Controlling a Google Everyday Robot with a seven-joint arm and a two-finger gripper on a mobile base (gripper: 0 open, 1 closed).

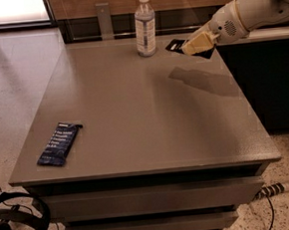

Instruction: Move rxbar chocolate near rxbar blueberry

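The rxbar blueberry (60, 143), a dark navy-blue wrapper with pale text, lies flat near the table's front left corner. The rxbar chocolate (176, 45), a black wrapper, is held in the air above the table's back right part. My gripper (195, 43) is shut on it, with cream-coloured fingers (198, 42) across the bar. Only the bar's left end and a dark lower corner show past the fingers. Its shadow falls on the tabletop below. The two bars are far apart, at opposite corners.
A clear water bottle (145, 25) with a white cap stands at the back middle of the grey table (149, 111). A dark cabinet (261, 78) stands right of the table. Cables and dark gear lie on the floor at lower left and right.
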